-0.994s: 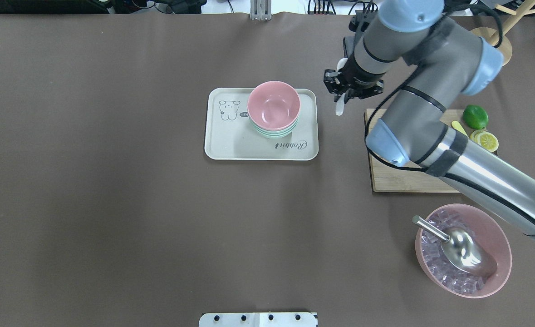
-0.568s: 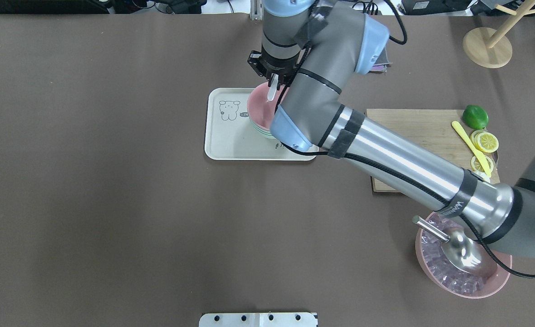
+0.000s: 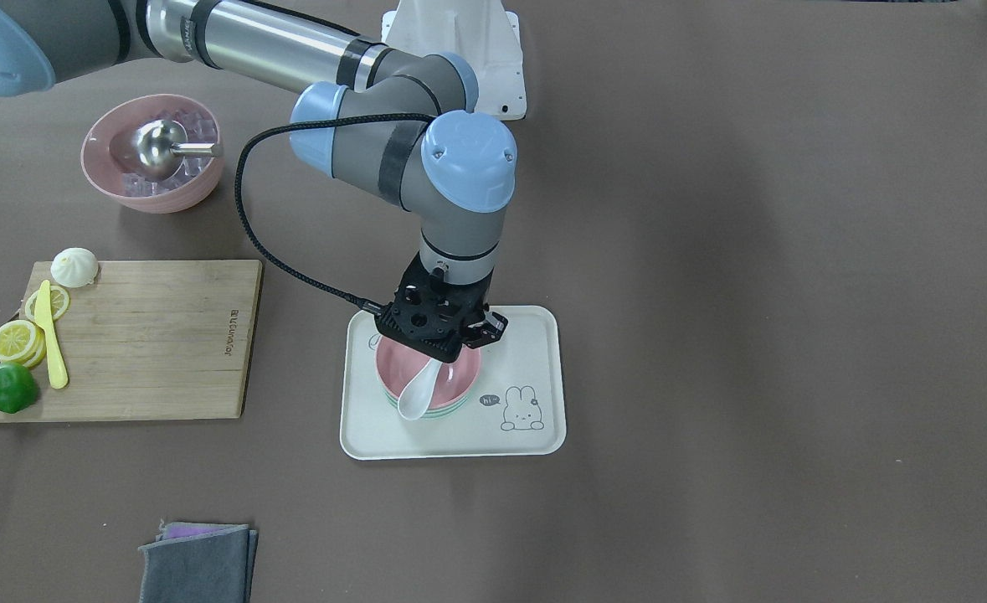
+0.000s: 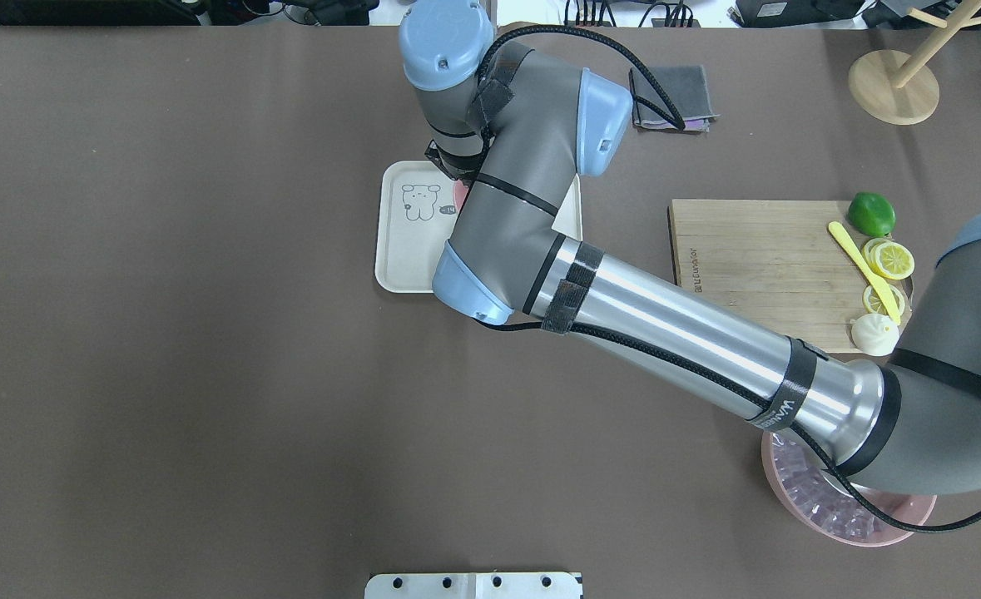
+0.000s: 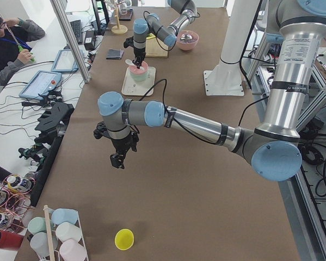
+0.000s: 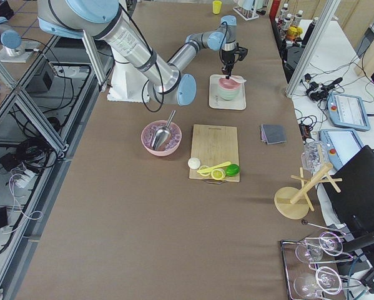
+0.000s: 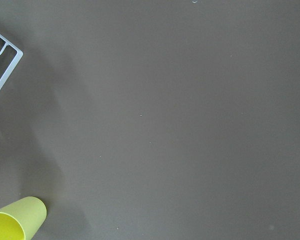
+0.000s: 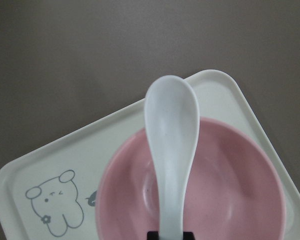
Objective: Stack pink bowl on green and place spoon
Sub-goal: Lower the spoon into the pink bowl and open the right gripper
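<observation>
Spoon (image 3: 418,395): clamped by handle tip in closed right hand (image 3: 438,358), directly beneath it. Long axis slanted, scoop end lower, reaching past operators' side rim of pink bowl (image 3: 463,373). Pink bowl nested on green bowl (image 3: 441,412), on tray (image 3: 535,335), mid desk (image 3: 711,335). Left hand (image 5: 119,159) well apart; open or closed impossible to tell. Likely next: lower, then release.

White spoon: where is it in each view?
Front-facing: white spoon lower centre, over pink bowl.
Overhead: hidden under the right arm.
Exterior left: upper, left of centre, far end.
Exterior right: upper, right of centre.
Left wrist: not in it.
Right wrist: centre.
Landmark: the rabbit tray.
</observation>
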### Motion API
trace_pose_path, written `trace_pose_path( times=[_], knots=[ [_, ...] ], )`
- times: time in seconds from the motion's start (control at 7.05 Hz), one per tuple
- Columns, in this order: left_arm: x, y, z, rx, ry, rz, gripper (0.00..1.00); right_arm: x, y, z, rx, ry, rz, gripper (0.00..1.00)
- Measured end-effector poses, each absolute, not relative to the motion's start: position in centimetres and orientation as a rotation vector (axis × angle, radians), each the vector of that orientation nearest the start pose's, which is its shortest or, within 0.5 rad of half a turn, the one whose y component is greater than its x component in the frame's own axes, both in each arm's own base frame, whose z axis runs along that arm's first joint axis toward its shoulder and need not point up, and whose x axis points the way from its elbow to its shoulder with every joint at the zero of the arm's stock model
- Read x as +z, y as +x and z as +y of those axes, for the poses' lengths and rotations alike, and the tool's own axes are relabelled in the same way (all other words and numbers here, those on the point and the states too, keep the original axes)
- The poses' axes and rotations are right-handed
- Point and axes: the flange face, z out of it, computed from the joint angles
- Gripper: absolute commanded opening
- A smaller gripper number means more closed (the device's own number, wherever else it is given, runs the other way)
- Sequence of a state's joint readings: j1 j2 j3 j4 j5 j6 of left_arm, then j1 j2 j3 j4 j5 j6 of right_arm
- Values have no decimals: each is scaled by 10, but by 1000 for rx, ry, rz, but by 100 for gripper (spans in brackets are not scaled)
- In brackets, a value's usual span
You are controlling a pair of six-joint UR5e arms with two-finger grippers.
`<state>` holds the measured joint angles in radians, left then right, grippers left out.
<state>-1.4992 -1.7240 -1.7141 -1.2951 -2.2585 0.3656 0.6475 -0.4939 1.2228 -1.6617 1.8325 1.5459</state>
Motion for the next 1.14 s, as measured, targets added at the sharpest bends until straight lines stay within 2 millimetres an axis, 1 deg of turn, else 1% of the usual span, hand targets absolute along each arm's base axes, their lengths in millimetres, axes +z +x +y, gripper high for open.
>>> trace_pose_path(
  times=[0.28, 0.57, 0.71, 0.85, 1.14],
  knots=[
    [544, -31, -545, 426, 120, 684, 99, 119, -581, -564, 514, -33, -689, 0],
    [546, -31, -546, 425, 115, 685, 99, 123, -586, -558, 508, -38, -685, 0],
    [547, -31, -546, 424, 114, 685, 99, 126, -587, -557, 504, -38, -684, 75],
    [546, -31, -547, 425, 115, 685, 99, 131, -586, -556, 499, -35, -683, 99],
    [544, -31, -548, 423, 117, 684, 99, 138, -584, -555, 480, 3, -674, 100]
  ],
)
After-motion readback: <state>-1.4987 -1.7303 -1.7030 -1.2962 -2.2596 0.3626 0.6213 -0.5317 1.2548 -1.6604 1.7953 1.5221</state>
